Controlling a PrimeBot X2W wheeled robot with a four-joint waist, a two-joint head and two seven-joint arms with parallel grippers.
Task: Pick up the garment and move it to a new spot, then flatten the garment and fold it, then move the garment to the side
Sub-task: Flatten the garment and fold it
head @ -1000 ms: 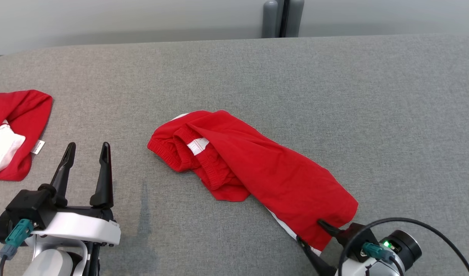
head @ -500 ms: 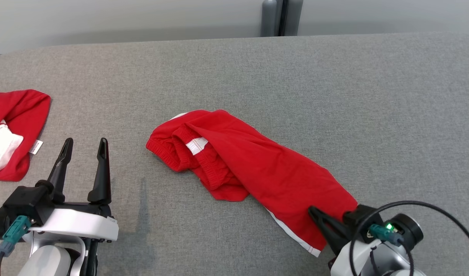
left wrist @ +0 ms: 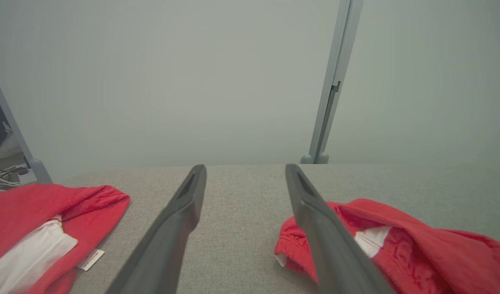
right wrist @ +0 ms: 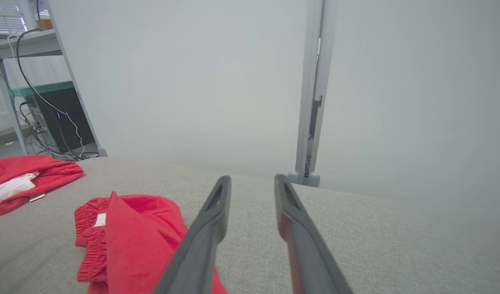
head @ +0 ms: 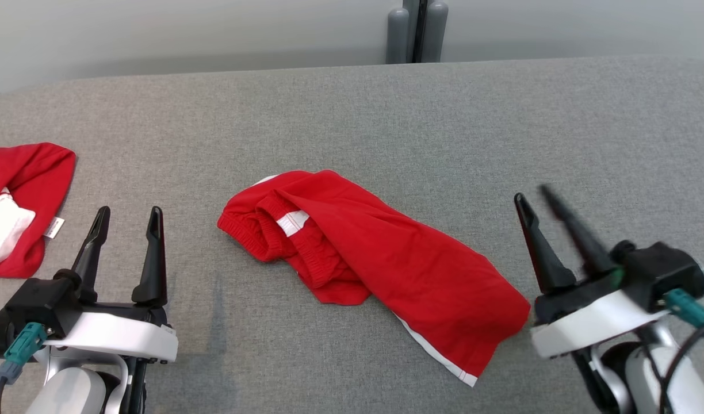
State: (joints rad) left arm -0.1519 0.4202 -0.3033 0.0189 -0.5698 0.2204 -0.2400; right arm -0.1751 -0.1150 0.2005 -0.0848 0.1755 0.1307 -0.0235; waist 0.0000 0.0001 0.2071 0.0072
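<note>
Right gripper [head: 531,194] has let go of the red garment [head: 386,259] — half a second ago it was pinched shut at the near right corner. Now it is raised, clear to the right — fingers parted, nothing between them.

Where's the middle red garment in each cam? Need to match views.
Head view: red garment, centre of the grey table.
Left wrist view: red garment at lower right.
Right wrist view: red garment at lower left.
Shared landmark: grey post behind the table's far edge, right of centre in both wrist views.
</note>
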